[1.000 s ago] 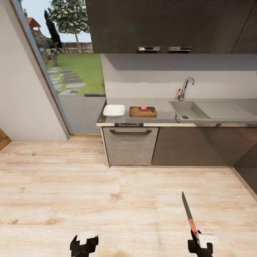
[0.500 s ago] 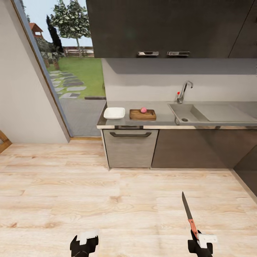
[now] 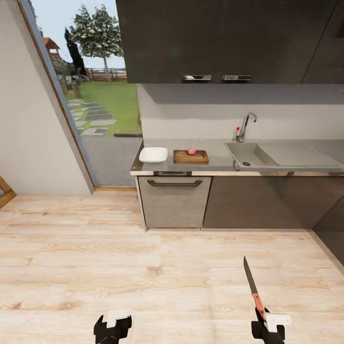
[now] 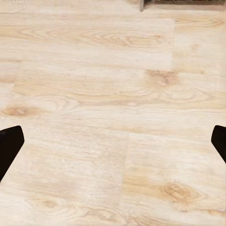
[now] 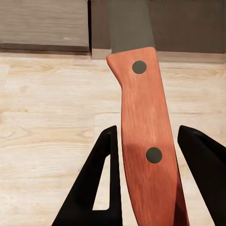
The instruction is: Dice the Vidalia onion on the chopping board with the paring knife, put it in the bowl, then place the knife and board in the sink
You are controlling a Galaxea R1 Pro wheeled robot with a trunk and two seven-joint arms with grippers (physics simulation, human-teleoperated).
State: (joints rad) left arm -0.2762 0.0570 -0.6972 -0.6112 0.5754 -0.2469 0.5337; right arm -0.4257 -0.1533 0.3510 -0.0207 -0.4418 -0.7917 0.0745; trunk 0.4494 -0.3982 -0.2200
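Knife (image 3: 252, 285) sits clamped by its handle in the right gripper (image 3: 266, 327), blade pointing forward over the floor (image 3: 167, 267). Right wrist view shows both fingers (image 5: 106, 183) closed against the riveted handle. Left gripper (image 3: 112, 327) spread wide, holding nothing. Onion (image 3: 191, 150) rests on the board (image 3: 190, 156), beside the bowl (image 3: 153, 155); sink (image 3: 282, 156) further right.
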